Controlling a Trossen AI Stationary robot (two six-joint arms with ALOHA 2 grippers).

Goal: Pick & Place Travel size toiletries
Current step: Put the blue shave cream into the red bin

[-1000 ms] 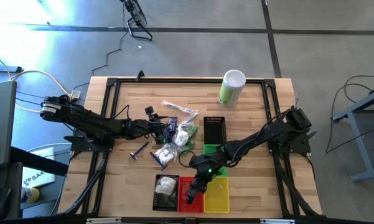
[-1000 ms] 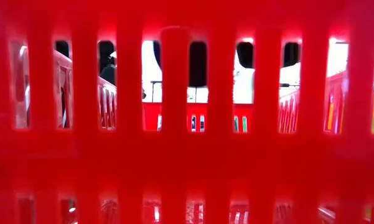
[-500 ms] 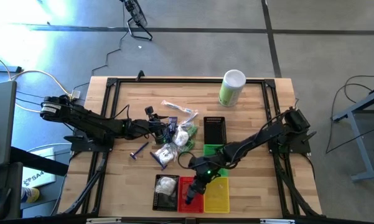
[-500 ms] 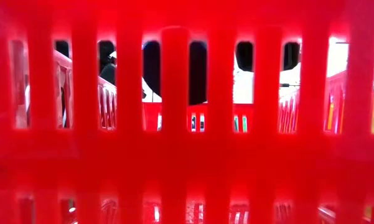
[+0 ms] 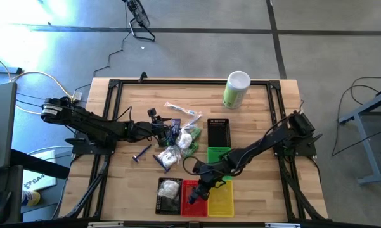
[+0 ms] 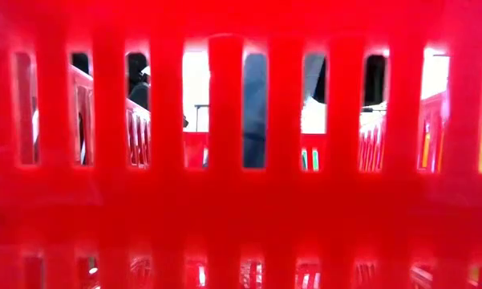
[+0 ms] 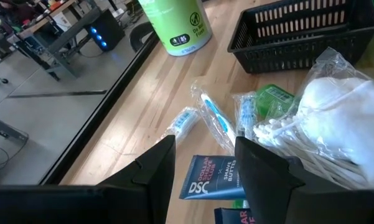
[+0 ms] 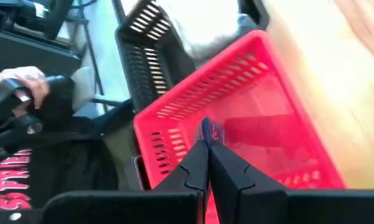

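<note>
The right gripper (image 5: 194, 197) hangs over the red basket (image 5: 185, 185), its two fingers pressed together on a dark blue tube (image 8: 206, 132) whose end shows just past the fingertips in the right wrist view, above the basket's floor. That basket sits at the near edge of the wooden table (image 5: 260, 107), with a black basket (image 5: 160, 199) touching one side and a yellow basket (image 5: 223, 201) touching the other; a white crinkly pouch (image 5: 170, 187) lies inside the black one. A green basket (image 5: 218, 154) stands just behind the yellow one, and a second black basket (image 5: 218, 132) lies behind that. The remaining travel size toiletries form a loose pile (image 5: 177, 140) behind the red basket, toward the table's middle: white pouches, a small green bottle and clear-wrapped sticks. The left gripper (image 5: 165, 133) hovers above that pile, its fingers (image 7: 155, 168) standing apart on either side of another dark blue tube (image 7: 208, 177) marked DSC, without closing on it. A blue-handled item (image 5: 141, 154) lies alone beside the pile, farther from the baskets. A tall green-and-white canister (image 5: 236, 89) stands upright at the far side of the table, well apart from the red basket. The low view is filled by the red basket's slatted wall (image 6: 224, 201).
</note>
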